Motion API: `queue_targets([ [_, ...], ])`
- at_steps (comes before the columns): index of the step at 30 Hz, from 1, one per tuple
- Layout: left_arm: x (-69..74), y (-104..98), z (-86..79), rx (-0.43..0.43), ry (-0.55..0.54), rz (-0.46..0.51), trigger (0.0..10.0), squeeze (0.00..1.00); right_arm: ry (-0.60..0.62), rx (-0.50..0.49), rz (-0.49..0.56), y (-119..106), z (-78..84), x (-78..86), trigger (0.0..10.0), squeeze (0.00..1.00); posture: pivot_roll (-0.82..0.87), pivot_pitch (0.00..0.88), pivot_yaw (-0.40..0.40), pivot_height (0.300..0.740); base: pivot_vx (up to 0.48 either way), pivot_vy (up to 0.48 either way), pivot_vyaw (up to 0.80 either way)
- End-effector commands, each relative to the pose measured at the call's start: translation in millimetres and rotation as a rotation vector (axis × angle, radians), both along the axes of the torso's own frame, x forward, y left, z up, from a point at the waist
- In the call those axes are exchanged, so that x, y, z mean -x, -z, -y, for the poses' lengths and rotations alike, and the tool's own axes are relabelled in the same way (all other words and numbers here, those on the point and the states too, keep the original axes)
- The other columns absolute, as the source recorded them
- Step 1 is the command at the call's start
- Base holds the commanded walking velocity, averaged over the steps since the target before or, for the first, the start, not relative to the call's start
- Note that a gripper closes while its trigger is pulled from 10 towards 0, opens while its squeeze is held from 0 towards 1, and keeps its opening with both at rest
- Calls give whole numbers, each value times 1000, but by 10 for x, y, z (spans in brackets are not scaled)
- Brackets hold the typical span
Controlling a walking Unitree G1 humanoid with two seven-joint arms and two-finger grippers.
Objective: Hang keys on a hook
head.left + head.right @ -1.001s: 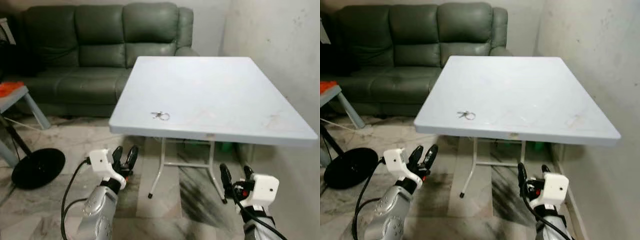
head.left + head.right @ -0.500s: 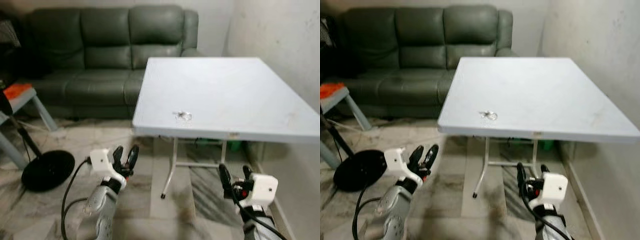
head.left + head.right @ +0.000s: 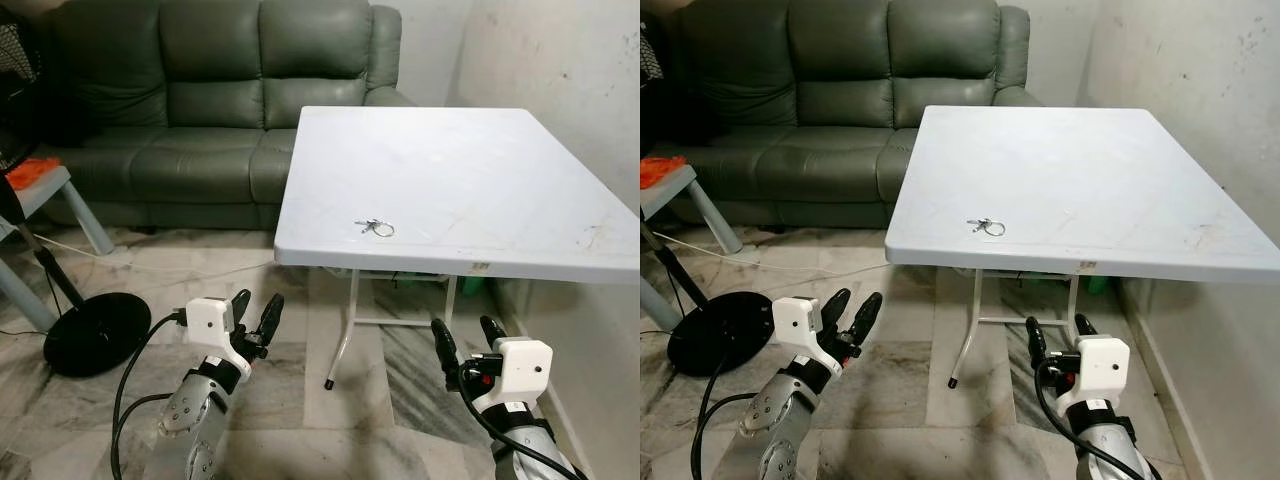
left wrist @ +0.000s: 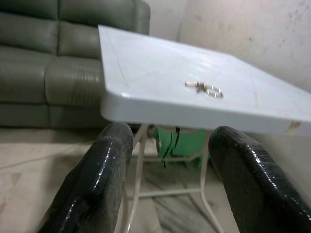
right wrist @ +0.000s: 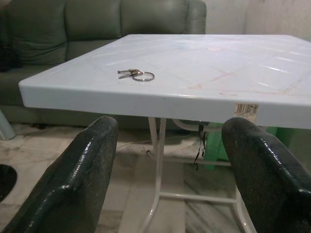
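A small bunch of keys on a metal ring (image 3: 375,227) lies on the white folding table (image 3: 480,170), close to its front edge. The same keys (image 4: 205,89) appear in the left wrist view and the keys (image 5: 135,74) in the right wrist view, beyond the fingers. My left gripper (image 3: 255,312) hangs open below and left of the table edge, holding nothing. My right gripper (image 3: 465,338) is open too, low in front of the table's right part, also empty.
A dark green sofa (image 3: 200,90) stands behind and left of the table. A black round fan base (image 3: 97,333) with a cable sits on the marble floor at left. A grey stool with an orange item (image 3: 30,180) is at far left. A white wall (image 3: 560,60) borders the right.
The camera has shifted left and nearer, so the table and keys sit further right in view. Both grippers stay open and low.
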State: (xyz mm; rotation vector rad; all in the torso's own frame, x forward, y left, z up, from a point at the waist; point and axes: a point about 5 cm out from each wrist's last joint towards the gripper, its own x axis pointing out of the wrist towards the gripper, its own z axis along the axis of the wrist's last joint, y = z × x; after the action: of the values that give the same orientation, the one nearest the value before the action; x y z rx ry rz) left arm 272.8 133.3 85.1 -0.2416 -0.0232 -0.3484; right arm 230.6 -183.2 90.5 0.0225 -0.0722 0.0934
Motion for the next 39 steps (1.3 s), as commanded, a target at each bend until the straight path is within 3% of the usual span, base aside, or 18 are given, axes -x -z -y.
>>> queue_targets([
  [1,13,2,-22,-18,1,-7,10000,0,-1,-2,17,-62,9,4,10000,0,-32,40,10,740,0,0,0],
  [17,-2,-58,35,18,-18,12,10000,0,-36,-6,51,-172,-52,-86,10000,0,-27,41,4,740,0,0,0],
  [39,-32,-93,115,28,-9,26,10000,0,-41,3,23,-98,-66,-51,10000,0,-29,34,8,740,423,0,0],
])
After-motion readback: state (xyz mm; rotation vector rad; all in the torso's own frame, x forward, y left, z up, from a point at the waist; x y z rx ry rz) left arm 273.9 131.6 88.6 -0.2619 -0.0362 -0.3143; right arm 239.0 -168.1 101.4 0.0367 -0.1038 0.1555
